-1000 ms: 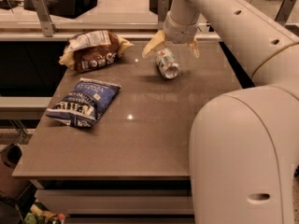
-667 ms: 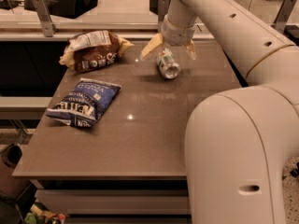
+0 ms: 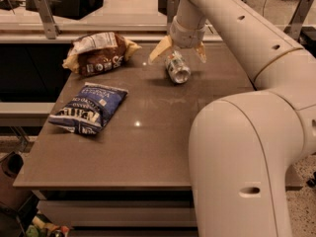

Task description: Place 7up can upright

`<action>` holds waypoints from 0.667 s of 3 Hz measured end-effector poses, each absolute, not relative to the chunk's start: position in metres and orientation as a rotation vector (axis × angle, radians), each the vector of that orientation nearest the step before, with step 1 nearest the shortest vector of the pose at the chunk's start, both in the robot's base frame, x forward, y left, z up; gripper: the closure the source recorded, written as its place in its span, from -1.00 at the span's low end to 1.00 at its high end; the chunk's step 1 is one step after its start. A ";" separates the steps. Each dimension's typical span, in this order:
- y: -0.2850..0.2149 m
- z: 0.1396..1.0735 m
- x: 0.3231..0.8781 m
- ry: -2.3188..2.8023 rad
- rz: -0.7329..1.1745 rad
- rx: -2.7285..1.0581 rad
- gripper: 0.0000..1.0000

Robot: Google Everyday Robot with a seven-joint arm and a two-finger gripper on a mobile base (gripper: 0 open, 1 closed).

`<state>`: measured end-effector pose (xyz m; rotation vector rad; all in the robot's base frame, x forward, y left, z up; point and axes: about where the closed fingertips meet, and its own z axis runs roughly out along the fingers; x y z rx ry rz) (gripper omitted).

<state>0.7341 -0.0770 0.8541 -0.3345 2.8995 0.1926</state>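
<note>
Only the big white arm [image 3: 247, 152] has slid a little to the left. The can and both bags lie where they were, and the gripper has stayed over the can.

On the left is the blue bag [image 3: 89, 107]. It is flat, soft and crinkly, with shiny foil. Behind it is the brown bag [image 3: 98, 53], puffy and wrinkled, with one end folded up. Both lie well apart from the can, so they should not get in the way.

The table [image 3: 148, 147] is brown, hard, smooth and a bit shiny. Things can slide on it easily.

The can [image 3: 177, 69] is at the far side of the table, right of the middle. It lies on its side with one round end facing us. It is small, round and made of thin metal, silver with green marks.

The gripper [image 3: 177, 58] is right above it. Its two yellow fingers [image 3: 159, 50] are spread wide, one on each side of the can, and do not seem to be pinching it.

What could go wrong? The can is round, so one bump from a finger could make it roll away. The metal is slippery, so it could slip out of a weak pinch. If it is let go while it leans, I think it will fall over again.
</note>
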 end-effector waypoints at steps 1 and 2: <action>-0.075 0.854 0.737 2.903 0.177 -0.368 -1.00; -0.069 0.849 0.742 2.913 0.178 -0.417 -1.00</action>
